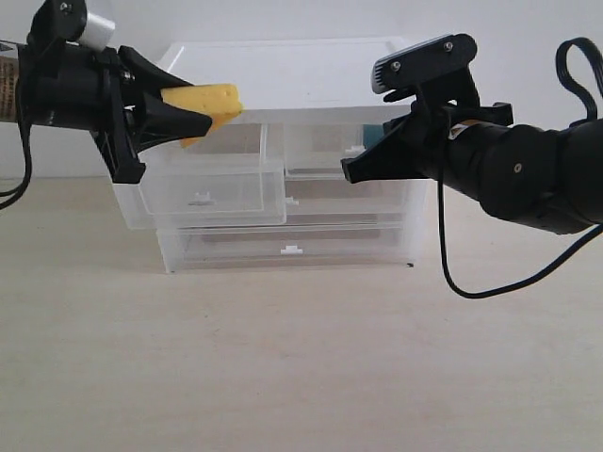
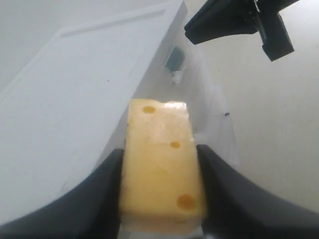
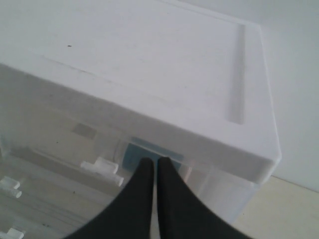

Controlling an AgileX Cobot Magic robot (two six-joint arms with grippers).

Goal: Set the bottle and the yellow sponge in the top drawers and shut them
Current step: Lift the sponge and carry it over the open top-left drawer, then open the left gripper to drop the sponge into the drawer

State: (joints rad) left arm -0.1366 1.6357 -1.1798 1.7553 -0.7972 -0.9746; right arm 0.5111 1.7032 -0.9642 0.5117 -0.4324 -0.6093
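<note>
Evidently mid-placement, the left gripper [image 1: 188, 108] clamped the yellow sponge [image 2: 159, 164] above the pulled-out left top drawer [image 1: 203, 193], while the closed, empty right gripper [image 3: 152, 172] fronted the right drawer [image 1: 325, 151] housing the bottle [image 3: 144, 154]; lowering and release seemed next required.

Sponge [image 1: 211, 100] over left drawer [image 1: 226, 193], bottle [image 1: 374, 135] in right.
My left gripper [image 1: 193, 104] holds the sponge above the pulled-out left drawer; my right gripper [image 1: 350, 172] sits just before the right drawer [image 1: 320, 155].
</note>
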